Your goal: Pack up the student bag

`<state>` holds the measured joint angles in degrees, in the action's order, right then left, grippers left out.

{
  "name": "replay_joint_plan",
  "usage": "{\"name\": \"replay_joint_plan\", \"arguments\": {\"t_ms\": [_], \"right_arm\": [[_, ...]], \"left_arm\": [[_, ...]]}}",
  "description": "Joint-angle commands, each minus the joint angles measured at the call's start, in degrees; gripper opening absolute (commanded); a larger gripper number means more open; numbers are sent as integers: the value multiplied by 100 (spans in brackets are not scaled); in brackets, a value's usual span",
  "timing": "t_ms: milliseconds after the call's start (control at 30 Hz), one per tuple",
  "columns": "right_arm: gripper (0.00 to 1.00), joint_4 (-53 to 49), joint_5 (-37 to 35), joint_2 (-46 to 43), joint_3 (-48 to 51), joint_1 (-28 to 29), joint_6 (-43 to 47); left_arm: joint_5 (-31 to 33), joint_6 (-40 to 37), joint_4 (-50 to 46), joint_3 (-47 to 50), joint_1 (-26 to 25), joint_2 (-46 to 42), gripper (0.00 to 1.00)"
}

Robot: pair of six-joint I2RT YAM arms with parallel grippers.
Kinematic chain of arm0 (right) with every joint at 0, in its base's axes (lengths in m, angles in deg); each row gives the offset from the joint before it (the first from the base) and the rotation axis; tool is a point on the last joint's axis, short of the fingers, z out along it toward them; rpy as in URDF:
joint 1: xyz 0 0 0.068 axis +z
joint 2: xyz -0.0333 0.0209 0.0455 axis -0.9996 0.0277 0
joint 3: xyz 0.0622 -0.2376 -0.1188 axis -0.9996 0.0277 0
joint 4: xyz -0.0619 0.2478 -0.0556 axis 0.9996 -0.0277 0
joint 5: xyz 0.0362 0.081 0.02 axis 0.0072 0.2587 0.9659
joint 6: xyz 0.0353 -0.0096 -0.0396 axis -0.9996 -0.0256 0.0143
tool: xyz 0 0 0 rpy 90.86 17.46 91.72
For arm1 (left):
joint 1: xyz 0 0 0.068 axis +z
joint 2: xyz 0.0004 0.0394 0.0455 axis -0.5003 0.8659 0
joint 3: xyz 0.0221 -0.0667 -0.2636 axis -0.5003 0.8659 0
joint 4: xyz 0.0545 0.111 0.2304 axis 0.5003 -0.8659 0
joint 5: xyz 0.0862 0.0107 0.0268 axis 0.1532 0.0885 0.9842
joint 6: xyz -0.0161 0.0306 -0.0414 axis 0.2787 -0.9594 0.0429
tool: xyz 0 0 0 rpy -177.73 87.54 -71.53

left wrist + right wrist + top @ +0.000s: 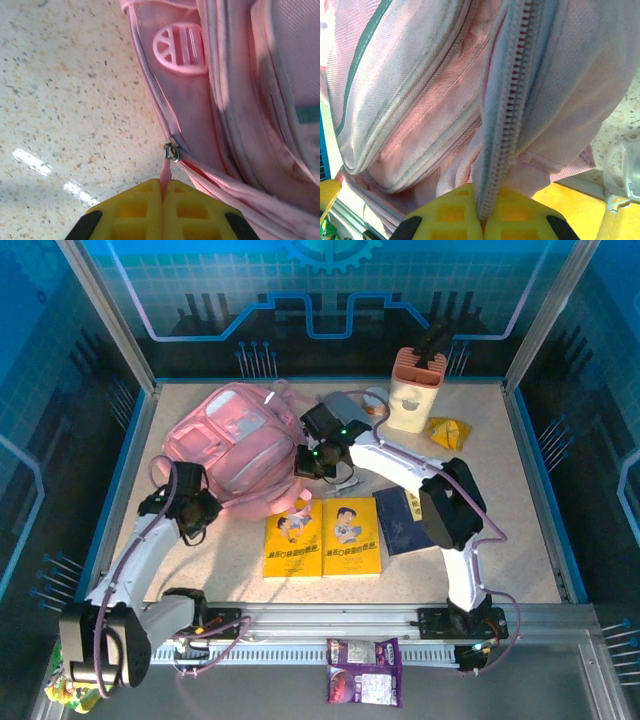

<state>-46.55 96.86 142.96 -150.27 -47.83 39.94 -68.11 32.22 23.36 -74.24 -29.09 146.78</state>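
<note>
At bag (235,440) near-left corner: left tool (162,192) pinches zipper tab (165,174), seam (150,95) running away ahead; right tool (482,220) pinches zipper edge (507,125) opposite.

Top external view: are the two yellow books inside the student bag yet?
No, both yellow books lie flat on the table just in front of the student bag.

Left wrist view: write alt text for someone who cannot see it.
The yellow left gripper is shut on the pink zipper pull of the student bag, just below its metal slider. The bag fills the right side; speckled table lies to the left.
</note>
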Motion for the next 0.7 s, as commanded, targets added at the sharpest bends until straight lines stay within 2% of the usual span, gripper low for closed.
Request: {"name": "replay_joint_plan", "arguments": {"t_ms": [0,100,367,533,667], "right_arm": [[0,103,-255,-483,86,-78,-38],[0,86,-253,-560,109,-59,-46],[0,175,-209,-684,173,107,-104],[0,226,-212,-760,334,120,-169],[0,428,-132,-611,260,301,-251]], "left_arm": [[411,-261,-26,82,520,163,0],[380,-364,71,32,821,376,0],[705,-521,845,99,1231,801,0],[514,-680,946,-197,1705,1131,0],[424,-768,927,-320,1739,1096,0]]}}
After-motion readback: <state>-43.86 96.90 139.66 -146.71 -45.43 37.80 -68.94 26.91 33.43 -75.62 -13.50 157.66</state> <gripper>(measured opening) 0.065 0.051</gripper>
